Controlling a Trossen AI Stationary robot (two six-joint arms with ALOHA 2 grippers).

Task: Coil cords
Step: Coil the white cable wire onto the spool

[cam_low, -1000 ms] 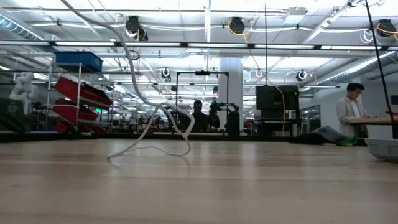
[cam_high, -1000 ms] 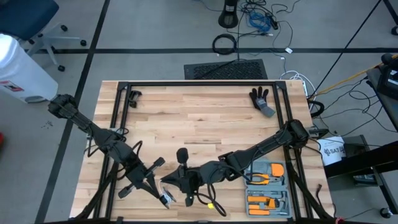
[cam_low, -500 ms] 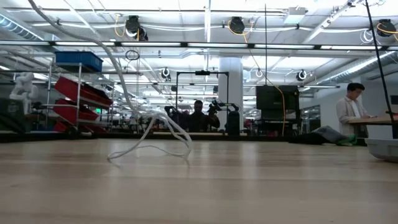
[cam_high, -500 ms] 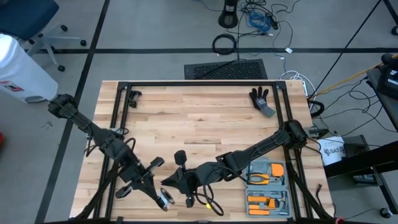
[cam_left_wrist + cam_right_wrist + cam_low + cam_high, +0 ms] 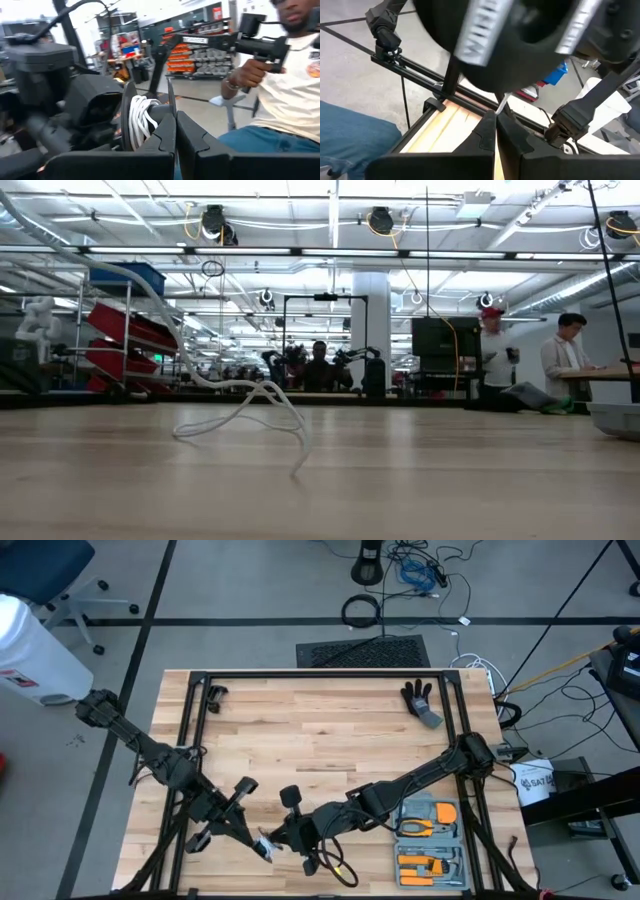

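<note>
High view shows both closed grippers meeting at the near edge of the surface (image 5: 320, 730): the left gripper (image 5: 262, 845) grips the reel (image 5: 142, 122), the right gripper (image 5: 283, 838) just beside pinches the cord (image 5: 235, 405), which trails away across the wood.

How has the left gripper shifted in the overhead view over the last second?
Yes. The left gripper has moved slightly up the picture, away from the near edge of the light wooden table, with its jaws shut on the small black reel of white cord.
</note>
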